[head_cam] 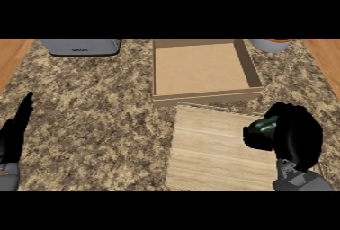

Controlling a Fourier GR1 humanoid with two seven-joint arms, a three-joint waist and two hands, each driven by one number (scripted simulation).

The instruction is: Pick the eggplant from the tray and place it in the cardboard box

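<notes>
A light wooden tray lies on the speckled counter just in front of the open cardboard box. My right hand is over the tray's right edge, its fingers curled round the dark eggplant, of which only a greenish-dark bit shows between the fingers and thumb. The box is open at the top with nothing inside. At the view's left edge my left hand rests open with its fingers pointing up.
A grey appliance stands at the back left of the counter. A white pot sits at the back right, beside the box. Wooden floor shows past the counter's left and right edges.
</notes>
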